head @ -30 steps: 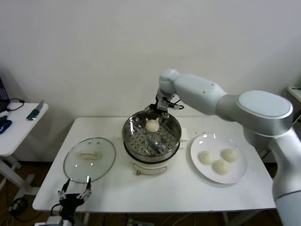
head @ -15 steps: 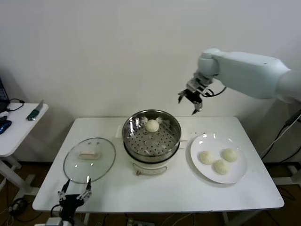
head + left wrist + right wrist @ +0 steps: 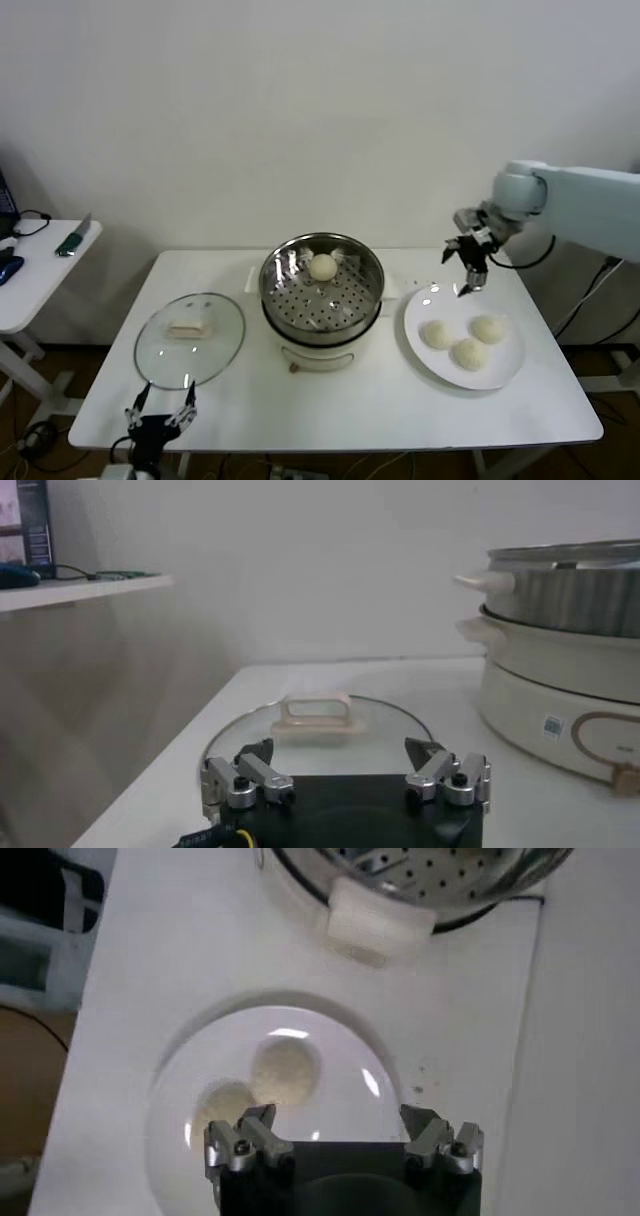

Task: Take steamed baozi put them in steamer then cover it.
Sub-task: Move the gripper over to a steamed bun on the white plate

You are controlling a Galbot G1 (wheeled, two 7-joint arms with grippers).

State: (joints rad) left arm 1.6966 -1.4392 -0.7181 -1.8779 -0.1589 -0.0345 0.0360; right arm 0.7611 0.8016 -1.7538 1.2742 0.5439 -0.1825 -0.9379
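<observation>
While one steamed baozi already lies at the 12 o'clock edge of the steamer, three more wait on the white plate, which sits at 3 o'clock from the steamer on the surface. The right pincer, released and empty, hangs above the plate's 12 o'clock rim, so the buns lie toward 6 o'clock from it and below; being round, they offer no preferred long axis. The right arm is clearly the nearer. The left pincer, also released, is parked at the surface's 6 o'clock edge just beside the cover, which lies flat at 9 o'clock from the steamer. The right wrist view looks straight down at two buns on the plate; the third is hidden there. The left wrist view alone shows the cover's handle side-on.
</observation>
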